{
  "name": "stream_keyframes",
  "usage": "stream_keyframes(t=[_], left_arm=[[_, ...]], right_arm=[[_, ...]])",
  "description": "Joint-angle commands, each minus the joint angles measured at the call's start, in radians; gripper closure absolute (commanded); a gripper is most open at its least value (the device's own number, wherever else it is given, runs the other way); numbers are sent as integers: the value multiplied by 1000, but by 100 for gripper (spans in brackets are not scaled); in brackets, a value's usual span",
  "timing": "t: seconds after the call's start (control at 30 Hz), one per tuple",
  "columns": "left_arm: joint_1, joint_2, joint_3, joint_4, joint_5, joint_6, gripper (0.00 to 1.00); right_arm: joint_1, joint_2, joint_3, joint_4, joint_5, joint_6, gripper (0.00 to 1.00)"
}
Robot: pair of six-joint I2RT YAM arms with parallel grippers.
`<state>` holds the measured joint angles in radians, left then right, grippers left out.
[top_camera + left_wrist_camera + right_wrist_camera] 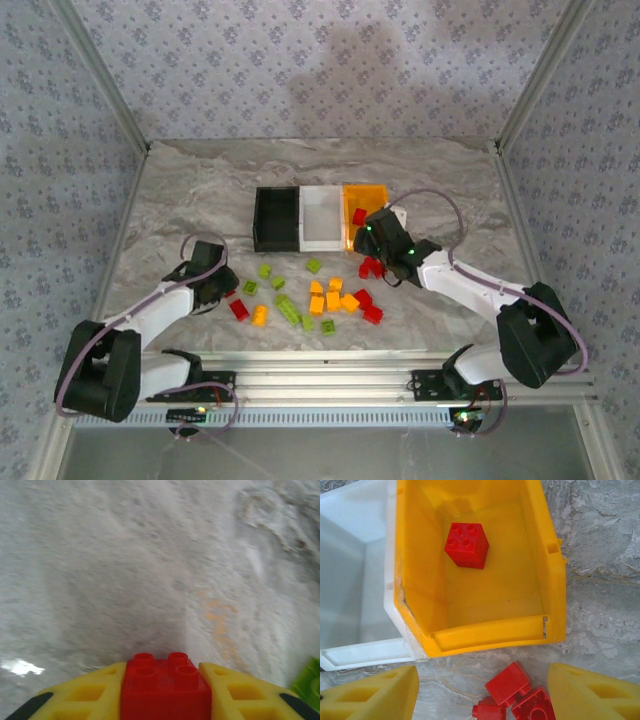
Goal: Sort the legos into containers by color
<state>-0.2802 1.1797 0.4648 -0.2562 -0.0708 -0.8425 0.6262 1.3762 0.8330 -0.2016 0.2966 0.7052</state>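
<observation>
My left gripper (162,666) is down at the table with its yellow fingers (95,692) pressed against both sides of a red lego (165,690), studs up. From above, the left gripper (224,291) sits left of the scattered legos. My right gripper (484,672) is open and hovers over a small cluster of red legos (512,695) just in front of the orange-yellow container (555,580), which holds one red lego (466,545). The black (275,218), white (320,215) and orange-yellow (363,192) containers stand in a row. Green (288,308), orange (335,298) and red (368,306) legos lie loose.
A green lego (307,682) lies close to the right of my left gripper. A red lego (239,309) and an orange one (260,315) lie just near of it. Metal frame posts and patterned walls bound the marble table (180,190).
</observation>
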Motion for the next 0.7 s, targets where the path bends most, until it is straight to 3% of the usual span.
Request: stream_keyframes(t=[0.0, 0.17, 0.3, 0.47, 0.67], left_arm=[[-20, -68, -14, -5, 36, -4, 68], [-71, -151, 76, -93, 30, 18, 69], [-223, -109, 237, -96, -33, 25, 66], [-414, 197, 550, -55, -78, 81, 65], [-521, 594, 979, -73, -62, 178, 64]], right_arm=[[-8, -40, -20, -6, 30, 25, 30], [-32, -91, -65, -7, 32, 41, 30], [-58, -135, -115, -6, 27, 58, 30], [-90, -170, -174, -26, 10, 82, 30], [-102, -248, -233, -67, 18, 94, 30]])
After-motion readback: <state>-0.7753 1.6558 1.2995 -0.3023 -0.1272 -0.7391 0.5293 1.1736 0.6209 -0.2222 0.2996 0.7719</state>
